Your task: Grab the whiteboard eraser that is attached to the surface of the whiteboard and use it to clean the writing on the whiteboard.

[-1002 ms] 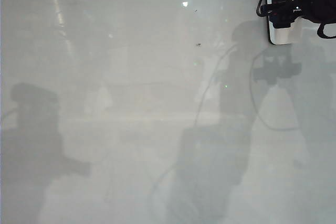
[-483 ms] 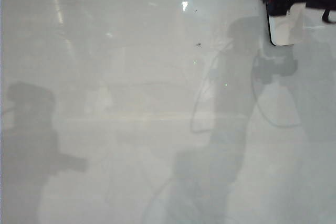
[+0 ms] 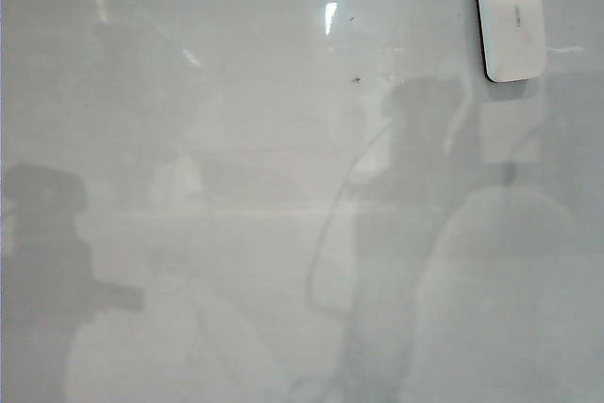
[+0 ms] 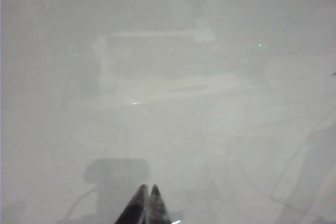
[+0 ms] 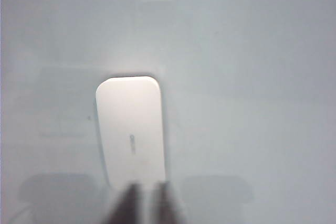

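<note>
The whiteboard eraser (image 3: pixel 511 18), a white rounded block with a dark lower edge, sticks to the whiteboard (image 3: pixel 236 233) at the top right of the exterior view, with nothing touching it. Neither gripper appears in the exterior view. In the right wrist view the eraser (image 5: pixel 131 129) lies just ahead of my right gripper (image 5: pixel 146 188). Its blurred fingers stand a narrow gap apart and hold nothing. In the left wrist view my left gripper (image 4: pixel 148 188) is shut and empty above bare board (image 4: pixel 173 103). No writing is in view.
A tiny dark speck (image 3: pixel 357 79) marks the board left of the eraser. Grey shadows of the arms and cables lie across the glossy surface at lower left (image 3: pixel 52 261) and centre right (image 3: pixel 425 195).
My right gripper drew back from the eraser and out of the exterior view at the top right. The eraser stays on the board, and the arm shadows have shifted.
</note>
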